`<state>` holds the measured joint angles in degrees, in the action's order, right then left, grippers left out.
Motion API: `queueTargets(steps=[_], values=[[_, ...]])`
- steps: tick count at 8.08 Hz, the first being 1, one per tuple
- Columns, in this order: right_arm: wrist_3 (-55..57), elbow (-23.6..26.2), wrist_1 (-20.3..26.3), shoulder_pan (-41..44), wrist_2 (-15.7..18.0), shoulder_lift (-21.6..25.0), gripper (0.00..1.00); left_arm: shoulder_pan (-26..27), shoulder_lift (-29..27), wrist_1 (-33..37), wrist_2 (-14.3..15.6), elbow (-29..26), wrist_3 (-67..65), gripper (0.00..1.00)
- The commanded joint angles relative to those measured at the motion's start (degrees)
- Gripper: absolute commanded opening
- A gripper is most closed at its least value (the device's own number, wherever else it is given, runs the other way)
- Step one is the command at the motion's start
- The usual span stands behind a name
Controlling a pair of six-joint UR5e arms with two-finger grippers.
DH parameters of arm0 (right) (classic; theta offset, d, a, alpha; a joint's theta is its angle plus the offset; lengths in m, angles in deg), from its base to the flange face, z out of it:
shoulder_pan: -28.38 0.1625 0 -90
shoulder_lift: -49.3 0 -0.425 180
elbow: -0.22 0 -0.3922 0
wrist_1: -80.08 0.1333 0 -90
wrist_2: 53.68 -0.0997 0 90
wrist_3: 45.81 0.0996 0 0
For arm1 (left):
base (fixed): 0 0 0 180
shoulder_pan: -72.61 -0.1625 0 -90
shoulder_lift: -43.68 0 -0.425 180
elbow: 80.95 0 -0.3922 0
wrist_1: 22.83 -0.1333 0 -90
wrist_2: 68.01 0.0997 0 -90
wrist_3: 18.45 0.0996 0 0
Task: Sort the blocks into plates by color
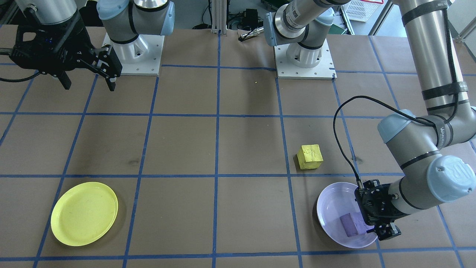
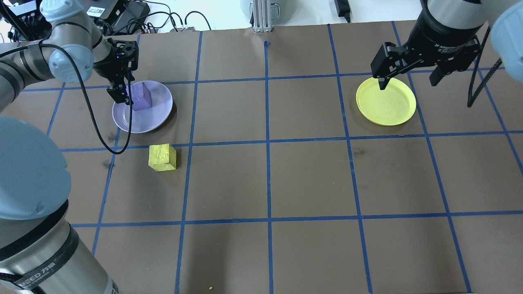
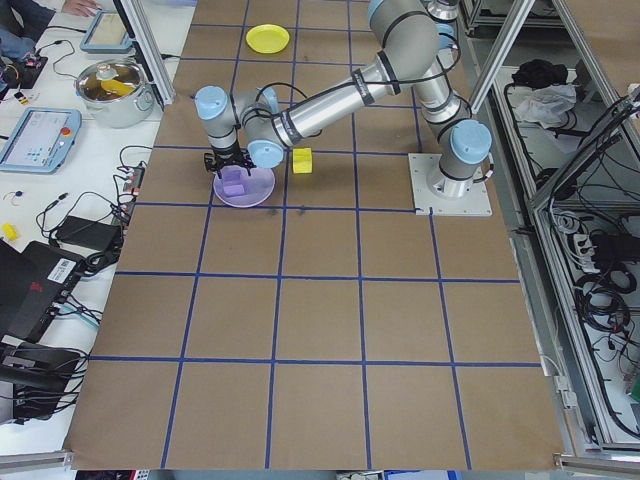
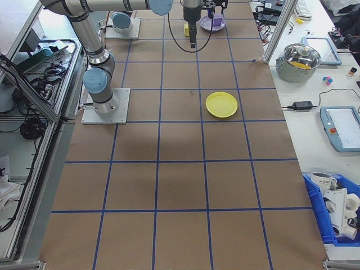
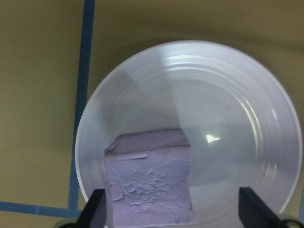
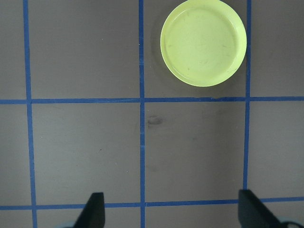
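The light purple block [image 5: 149,183] lies in the lavender plate [image 5: 228,104], on its side nearest the wrist camera. My left gripper [image 5: 173,216] hangs open over that plate, one finger close beside the block and the other far off it. From the front, the left gripper [image 1: 383,232] sits low at the plate's [image 1: 334,208] rim, next to the purple block [image 1: 351,224]. The yellow block [image 2: 162,157] rests on the table just beside the lavender plate [image 2: 155,116]. My right gripper [image 2: 408,81] is open, held high near the yellow plate [image 2: 386,102], which holds nothing.
Both arm bases [image 1: 134,56] [image 1: 305,56] are bolted at the robot's edge of the table. Blue tape lines [image 2: 267,143] divide the brown tabletop into squares. A metal pot [image 3: 115,88] and tablets sit on a side bench off the table.
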<state>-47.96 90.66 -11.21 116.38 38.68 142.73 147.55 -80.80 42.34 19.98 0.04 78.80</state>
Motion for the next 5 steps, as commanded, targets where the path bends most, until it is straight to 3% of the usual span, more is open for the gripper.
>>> queueTargets(steps=[1, 3, 5], values=[[0.5, 0.0, -0.1, 0.0, 1.0, 0.0, 1.00, -0.1, 0.8, 0.0, 0.1, 0.0, -0.9, 1.00], [0.7, -0.1, -0.7, 0.0, 0.5, 0.1, 1.00, 0.2, 7.9, 2.5, 4.9, 0.0, -10.5, 1.00], [0.8, -0.1, -3.7, 0.0, 0.1, 0.2, 1.00, 0.3, 15.5, 7.0, 4.4, 0.8, -31.8, 1.00]])
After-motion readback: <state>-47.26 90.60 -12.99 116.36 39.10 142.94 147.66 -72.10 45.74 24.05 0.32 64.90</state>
